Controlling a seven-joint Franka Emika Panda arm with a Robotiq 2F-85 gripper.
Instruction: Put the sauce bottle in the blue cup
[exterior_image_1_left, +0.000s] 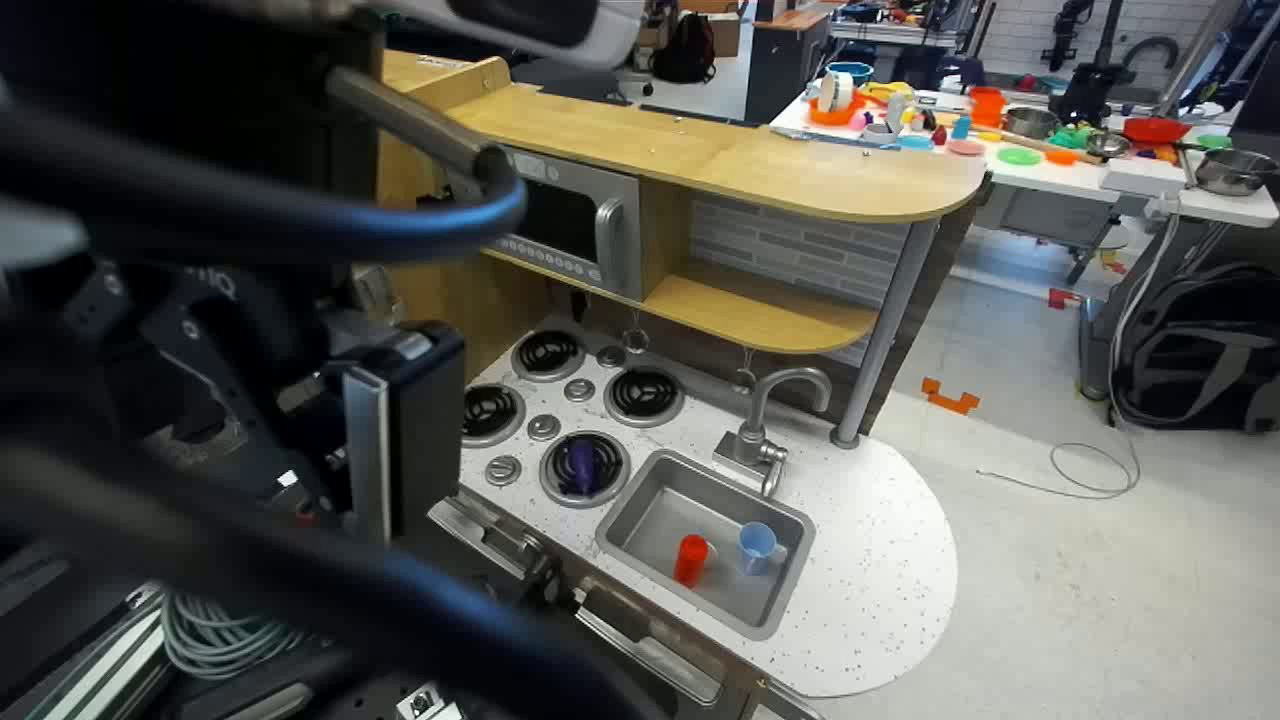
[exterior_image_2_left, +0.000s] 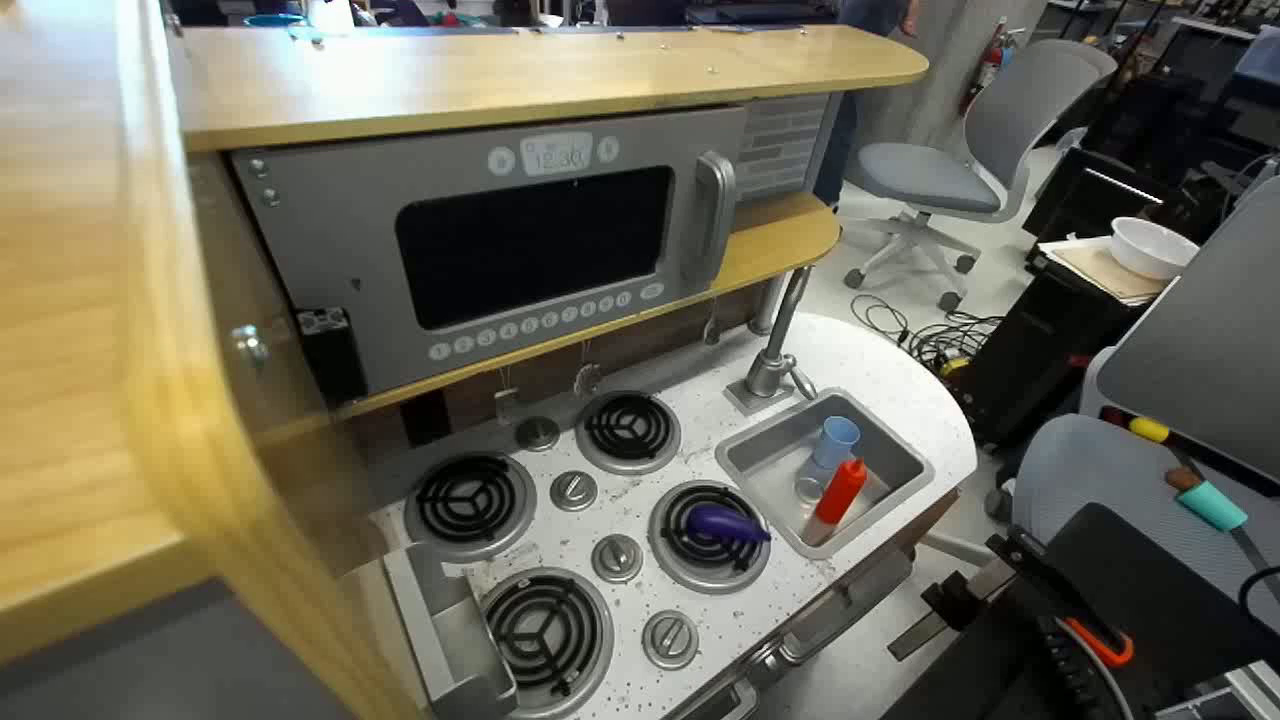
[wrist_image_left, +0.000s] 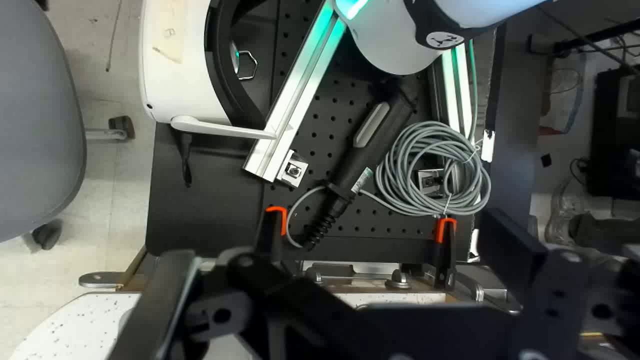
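Note:
The sauce bottle, a small red bottle (exterior_image_1_left: 690, 560) (exterior_image_2_left: 840, 492), stands in the sink in both exterior views. The small light-blue cup (exterior_image_1_left: 757, 546) (exterior_image_2_left: 836, 440) stands upright beside it in the same sink, its mouth facing up and a small gap between the two. My gripper (wrist_image_left: 336, 239) is open with nothing between its wide-apart fingers in the wrist view. A finger pad of it (exterior_image_1_left: 405, 430) shows at the left in an exterior view, away from the sink and in front of the stove side. The bottle and the cup are out of the wrist view.
The grey sink (exterior_image_1_left: 625, 505) (exterior_image_2_left: 735, 455) has a faucet (exterior_image_1_left: 755, 420) (exterior_image_2_left: 775, 365) behind it. A purple toy eggplant (exterior_image_1_left: 583, 466) (exterior_image_2_left: 725, 522) lies on a burner. A shelf with a toy microwave (exterior_image_1_left: 560, 215) (exterior_image_2_left: 540, 240) overhangs the counter's back. Orange-tipped clamps (wrist_image_left: 445, 230) hold the robot's black base.

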